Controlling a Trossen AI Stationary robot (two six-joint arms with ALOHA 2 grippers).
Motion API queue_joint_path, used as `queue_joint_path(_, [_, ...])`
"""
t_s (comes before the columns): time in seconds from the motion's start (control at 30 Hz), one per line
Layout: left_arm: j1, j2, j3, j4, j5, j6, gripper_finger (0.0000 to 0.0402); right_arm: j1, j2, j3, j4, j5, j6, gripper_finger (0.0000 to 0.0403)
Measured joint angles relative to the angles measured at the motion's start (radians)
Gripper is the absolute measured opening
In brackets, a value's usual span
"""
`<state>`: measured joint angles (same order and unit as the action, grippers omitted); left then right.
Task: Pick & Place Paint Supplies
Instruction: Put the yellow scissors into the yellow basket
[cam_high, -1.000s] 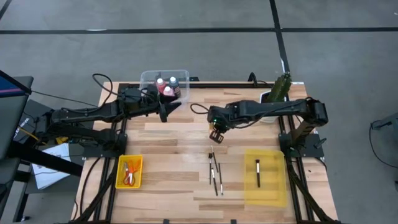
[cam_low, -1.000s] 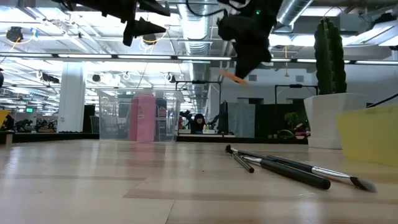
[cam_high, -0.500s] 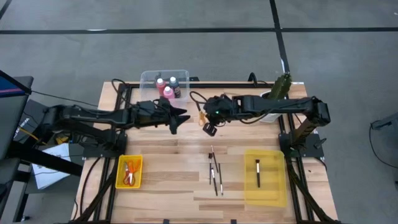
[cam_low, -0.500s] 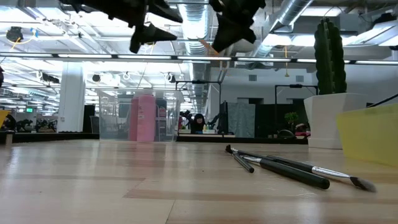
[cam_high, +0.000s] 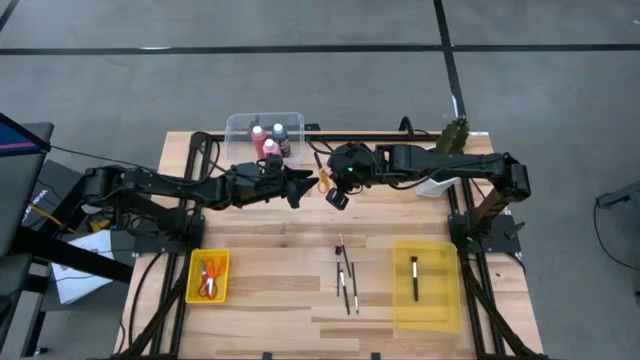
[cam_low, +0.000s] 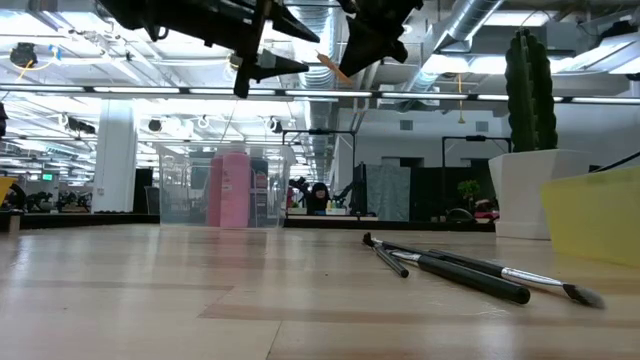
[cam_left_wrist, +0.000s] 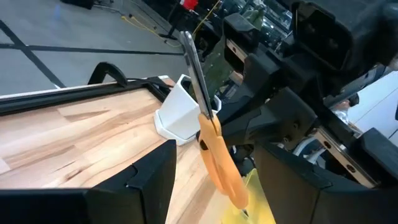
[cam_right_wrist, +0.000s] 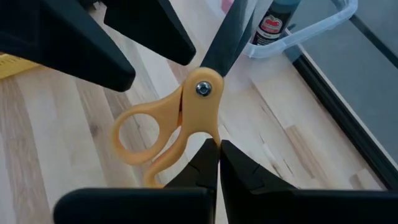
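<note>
My right gripper (cam_high: 335, 193), fingers clamped on orange-handled scissors (cam_right_wrist: 180, 118) raised mid-table, glossy plastic loops, steel blades, meets my left gripper (cam_high: 303, 186) at nine o'clock, fingers apart.

Orange-handled scissors (cam_right_wrist: 177, 118); yellow tray (cam_high: 427, 286); pink bottle (cam_high: 268, 147).

Wooden table (cam_high: 260, 250) — brushes (cam_high: 346, 277), bins, potted plant (cam_high: 452, 140).

orange-handled scissors (cam_right_wrist: 180, 121) | airborne, blades closed | brushes (cam_high: 346, 275) | flat on tabletop
</note>
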<state>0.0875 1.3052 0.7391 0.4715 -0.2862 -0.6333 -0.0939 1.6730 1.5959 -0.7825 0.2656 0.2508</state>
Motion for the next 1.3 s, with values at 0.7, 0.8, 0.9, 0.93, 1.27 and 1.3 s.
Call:
queue_joint_path(0.7, [-0.003, -0.001, 0.000, -0.052, 0.129, -0.083, 0.0209, 0.004, 0.000, 0.000, 0.015, -0.031, -0.026, 0.0000])
queue_joint_path(0.8, [-0.002, -0.001, 0.000, -0.071, 0.137, -0.105, 0.0209, 0.015, 0.000, 0.000, 0.023, -0.032, -0.038, 0.0000])
queue_joint_path(0.9, [-0.002, -0.001, 0.000, -0.078, 0.160, -0.109, 0.0209, 0.029, 0.000, 0.000, 0.033, -0.032, -0.042, 0.0000])
queue_joint_path(0.93, [-0.002, -0.001, 0.000, -0.078, 0.161, -0.110, 0.0209, 0.031, 0.000, 0.000, 0.034, -0.032, -0.042, 0.0000])
queue_joint_path(1.27, [-0.002, -0.001, 0.000, -0.088, 0.181, -0.161, 0.0146, 0.035, 0.000, 0.000, 0.035, -0.032, -0.042, 0.0000])
queue_joint_path(1.3, [-0.002, -0.001, 0.000, -0.088, 0.182, -0.161, 0.0132, 0.036, 0.000, 0.000, 0.035, -0.032, -0.042, 0.0000])
